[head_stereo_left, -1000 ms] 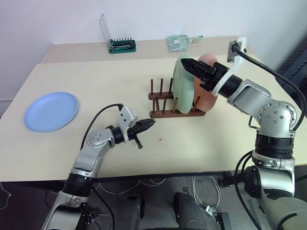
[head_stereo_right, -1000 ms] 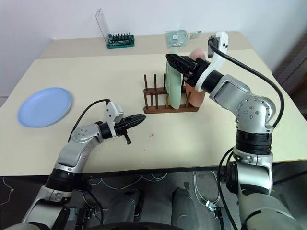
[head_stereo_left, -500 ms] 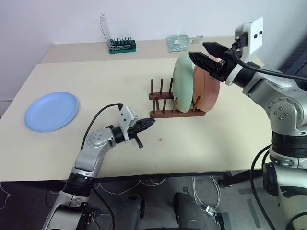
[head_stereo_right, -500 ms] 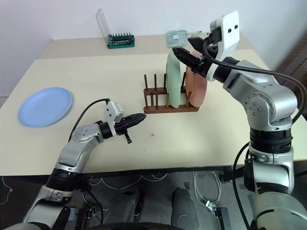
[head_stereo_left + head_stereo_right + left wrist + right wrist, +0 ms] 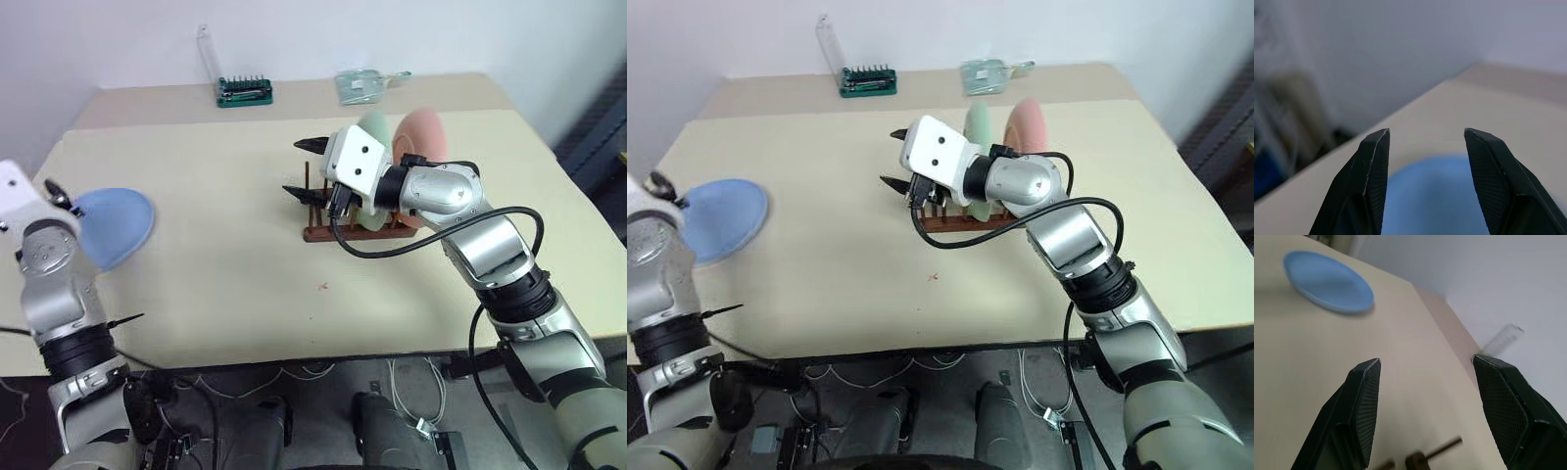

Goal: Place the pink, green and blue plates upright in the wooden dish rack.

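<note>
The green plate and the pink plate stand upright side by side in the wooden dish rack, whose front is partly hidden by my right arm. My right gripper is open and holds nothing; it hangs above the rack's left end and points left. The blue plate lies flat near the table's left edge. My left gripper is open well above the table at the left side of the blue plate and holds nothing. The blue plate also shows far off in the right wrist view.
A green screwdriver-bit holder with a clear lid and a plastic packet sit on the back table. The cream table stretches bare between the blue plate and the rack, with a small red speck on it.
My left arm swung far left to the blue plate, and its gripper went from shut to open. My right gripper drew away from the plates and swung left over the rack. The camera has shifted.
</note>
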`<state>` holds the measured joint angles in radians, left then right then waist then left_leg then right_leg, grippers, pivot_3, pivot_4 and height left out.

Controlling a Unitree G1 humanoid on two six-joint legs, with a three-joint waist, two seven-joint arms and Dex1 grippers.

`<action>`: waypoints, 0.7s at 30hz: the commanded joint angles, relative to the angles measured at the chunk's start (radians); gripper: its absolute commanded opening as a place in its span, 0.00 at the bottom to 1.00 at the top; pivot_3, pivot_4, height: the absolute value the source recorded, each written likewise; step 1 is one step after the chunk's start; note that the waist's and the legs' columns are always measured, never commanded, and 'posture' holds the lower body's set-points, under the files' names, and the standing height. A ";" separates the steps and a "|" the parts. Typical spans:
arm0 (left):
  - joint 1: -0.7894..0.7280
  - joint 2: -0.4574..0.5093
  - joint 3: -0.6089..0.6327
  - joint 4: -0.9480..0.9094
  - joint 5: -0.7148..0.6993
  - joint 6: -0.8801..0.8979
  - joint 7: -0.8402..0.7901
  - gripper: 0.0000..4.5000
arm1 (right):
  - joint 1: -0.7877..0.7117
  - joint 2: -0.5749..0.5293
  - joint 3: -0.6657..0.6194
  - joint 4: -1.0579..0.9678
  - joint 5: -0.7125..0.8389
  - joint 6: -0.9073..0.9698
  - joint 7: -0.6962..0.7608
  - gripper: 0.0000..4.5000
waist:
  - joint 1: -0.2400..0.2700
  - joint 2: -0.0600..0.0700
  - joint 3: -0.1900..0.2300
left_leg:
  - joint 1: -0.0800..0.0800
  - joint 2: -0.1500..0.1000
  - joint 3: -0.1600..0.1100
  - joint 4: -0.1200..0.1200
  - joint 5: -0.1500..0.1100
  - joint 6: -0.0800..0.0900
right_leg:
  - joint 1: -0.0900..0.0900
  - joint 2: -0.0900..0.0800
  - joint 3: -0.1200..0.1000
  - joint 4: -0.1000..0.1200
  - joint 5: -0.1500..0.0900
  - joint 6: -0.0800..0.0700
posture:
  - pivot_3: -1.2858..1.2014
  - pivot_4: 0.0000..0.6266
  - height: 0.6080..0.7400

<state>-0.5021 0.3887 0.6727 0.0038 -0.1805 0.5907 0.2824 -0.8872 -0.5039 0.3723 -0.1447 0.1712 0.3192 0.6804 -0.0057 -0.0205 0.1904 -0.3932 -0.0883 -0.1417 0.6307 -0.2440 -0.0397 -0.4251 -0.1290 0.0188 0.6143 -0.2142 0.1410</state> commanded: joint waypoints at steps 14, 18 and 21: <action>-0.027 -0.119 0.345 -0.035 -0.347 0.330 0.123 0.25 | 0.037 0.049 -0.073 0.002 -0.064 -0.038 0.036 0.68 | -0.010 -0.003 -0.001 | 0.001 0.001 0.000 -0.001 0.002 -0.003 | 0.000 0.002 0.000 0.000 0.002 -0.001 | 0.52 0.24 1.00; -0.033 -0.117 0.323 -0.010 -0.346 0.297 0.152 0.01 | 0.059 0.049 -0.084 -0.022 -0.076 -0.020 0.030 0.68 | -0.009 -0.003 -0.001 | 0.001 0.001 0.001 -0.001 0.002 -0.003 | 0.000 0.002 0.000 0.000 0.002 -0.001 | 0.52 0.24 1.00; -0.044 -0.112 0.290 0.000 -0.350 0.280 0.147 0.01 | 0.065 0.048 -0.089 -0.030 -0.082 -0.015 0.031 0.68 | -0.009 -0.003 -0.002 | 0.002 0.001 0.001 -0.001 0.002 -0.003 | 0.000 0.002 0.000 0.000 0.002 -0.002 | 0.52 0.24 1.00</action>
<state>-0.5286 0.2606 0.9864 0.0070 -0.5234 0.8866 0.4247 -0.8204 -0.4551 0.3209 -0.1314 0.0955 0.3034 0.7179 -0.0144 -0.0237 0.1888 -0.3917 -0.0870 -0.1410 0.6298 -0.2422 -0.0431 -0.4251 -0.1273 0.0192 0.6146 -0.2118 0.1394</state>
